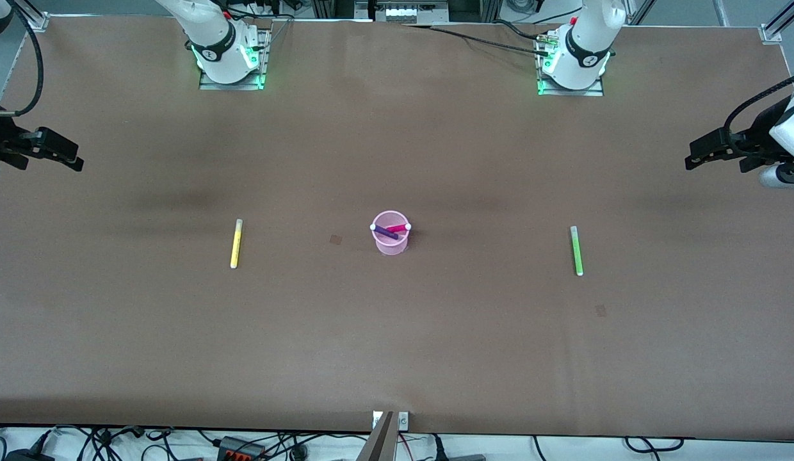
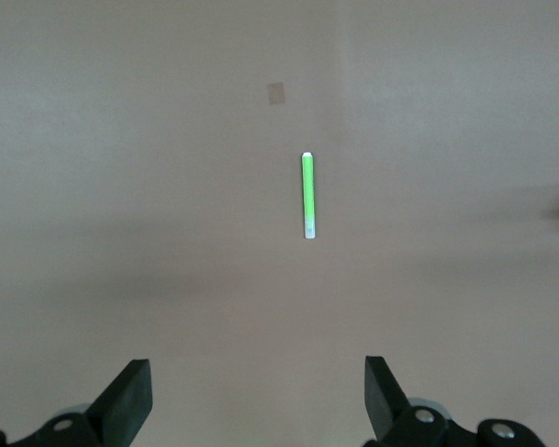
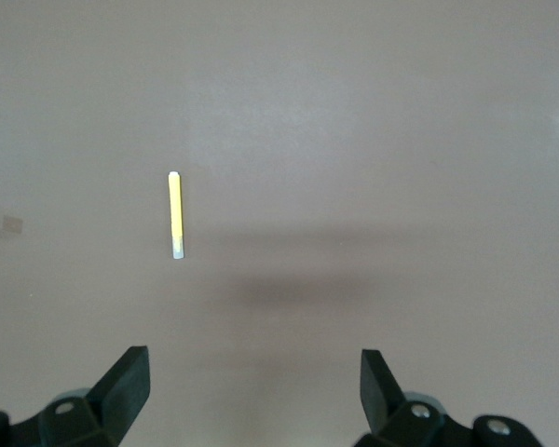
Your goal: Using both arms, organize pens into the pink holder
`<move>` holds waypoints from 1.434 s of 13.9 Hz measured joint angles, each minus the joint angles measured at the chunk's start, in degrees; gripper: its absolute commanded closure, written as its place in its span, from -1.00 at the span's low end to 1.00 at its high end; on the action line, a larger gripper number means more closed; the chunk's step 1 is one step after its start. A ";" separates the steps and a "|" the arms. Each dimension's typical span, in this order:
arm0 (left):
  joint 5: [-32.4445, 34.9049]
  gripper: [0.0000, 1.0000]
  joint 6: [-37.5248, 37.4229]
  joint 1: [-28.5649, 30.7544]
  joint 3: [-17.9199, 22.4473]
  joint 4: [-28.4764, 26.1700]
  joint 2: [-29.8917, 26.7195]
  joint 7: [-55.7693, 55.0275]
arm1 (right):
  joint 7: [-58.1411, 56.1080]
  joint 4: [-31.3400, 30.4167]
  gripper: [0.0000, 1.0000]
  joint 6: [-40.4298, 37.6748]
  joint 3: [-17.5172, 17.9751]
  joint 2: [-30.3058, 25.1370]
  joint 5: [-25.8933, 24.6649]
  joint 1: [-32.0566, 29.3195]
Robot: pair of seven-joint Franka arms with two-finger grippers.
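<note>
We see the pink holder [image 1: 390, 238] standing at the middle of the frame in the front view, with 2 pens leaning inside it: the magenta pen [image 1: 399, 228] and the purple pen [image 1: 384, 232], their white tips at the rim. The yellow pen [image 1: 235, 243] lies flat on the brown table [image 1: 397, 346] at middle left of the frame, the green pen [image 1: 576, 250] at middle right (both well apart from the holder). The right gripper [image 1: 67, 160] hangs at the left edge, the left gripper [image 1: 698, 158] at the right edge; each is spread wide and empty.
</note>
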 measured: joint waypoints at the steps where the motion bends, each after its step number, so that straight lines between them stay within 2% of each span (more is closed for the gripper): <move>1: 0.00 -1.00 0.00 0.00 0.00 0.00 0.00 0.00 | 0.00 0.00 -1.00 0.00 0.31 0.00 0.00 -0.09; 20: 0.00 -1.00 0.00 0.00 0.00 0.12 0.00 -0.03 | 0.00 -0.01 -1.00 -0.19 1.17 0.04 0.00 -0.47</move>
